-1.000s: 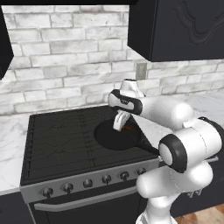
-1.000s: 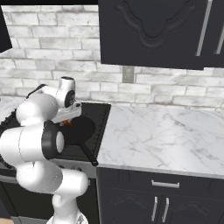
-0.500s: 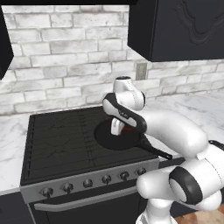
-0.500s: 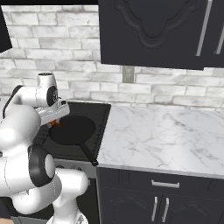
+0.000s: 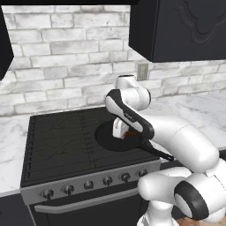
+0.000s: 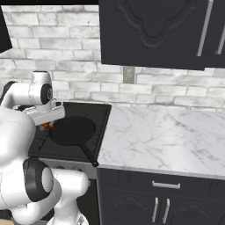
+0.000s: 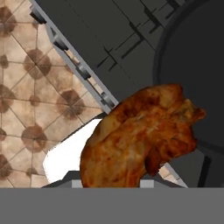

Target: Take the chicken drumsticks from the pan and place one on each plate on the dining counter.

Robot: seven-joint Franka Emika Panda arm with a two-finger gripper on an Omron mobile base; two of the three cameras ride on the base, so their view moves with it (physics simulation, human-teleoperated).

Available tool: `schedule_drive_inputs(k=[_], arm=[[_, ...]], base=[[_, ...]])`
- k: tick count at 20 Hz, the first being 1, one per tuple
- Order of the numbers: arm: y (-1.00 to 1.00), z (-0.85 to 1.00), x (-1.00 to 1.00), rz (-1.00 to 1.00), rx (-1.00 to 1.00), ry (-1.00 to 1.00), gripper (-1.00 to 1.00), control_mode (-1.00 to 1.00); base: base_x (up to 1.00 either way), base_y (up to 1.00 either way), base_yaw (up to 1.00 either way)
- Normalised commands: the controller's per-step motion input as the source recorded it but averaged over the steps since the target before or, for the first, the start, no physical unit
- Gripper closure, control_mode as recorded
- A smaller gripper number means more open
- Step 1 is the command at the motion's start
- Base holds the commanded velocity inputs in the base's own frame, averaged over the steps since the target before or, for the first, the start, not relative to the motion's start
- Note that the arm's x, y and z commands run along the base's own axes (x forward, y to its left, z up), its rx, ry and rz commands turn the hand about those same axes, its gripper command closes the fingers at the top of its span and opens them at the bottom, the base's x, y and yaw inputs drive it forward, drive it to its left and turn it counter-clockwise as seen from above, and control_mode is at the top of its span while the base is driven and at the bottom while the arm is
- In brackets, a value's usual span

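Note:
My gripper (image 5: 122, 132) is shut on a chicken drumstick (image 7: 140, 135), an orange-brown piece that covers the fingertips in the hand view. In the base views a bit of the drumstick (image 5: 130, 133) (image 6: 47, 127) shows under the hand, just above the near left rim of the pan. The round black pan (image 5: 115, 137) (image 6: 72, 131) (image 7: 192, 65) sits on the stove's right side, its long handle pointing over the front edge. The plates and the dining counter are out of view.
The black stove (image 5: 62, 141) has knobs (image 5: 107, 180) along its front. Marble worktops (image 6: 162, 136) lie on both sides, with a white brick wall (image 5: 66, 57) behind and dark cabinets (image 6: 154, 30) overhead. Tiled floor (image 7: 26, 109) shows below the stove front.
The arm has folded and its elbow has swung out to the right. The hand has shifted left across the pan with the drumstick in its grip. The pan has stayed put.

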Motion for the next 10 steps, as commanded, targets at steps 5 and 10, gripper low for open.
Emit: schedule_drive_inputs(k=[5,10], arm=[[0.00,0.00,0.00,0.00,0.00,0.00,1.00,-1.00],[0.00,0.00,-0.02,0.00,0.00,0.00,1.00,-1.00]], base=[[0.00,0.00,0.00],[0.00,0.00,0.00]])
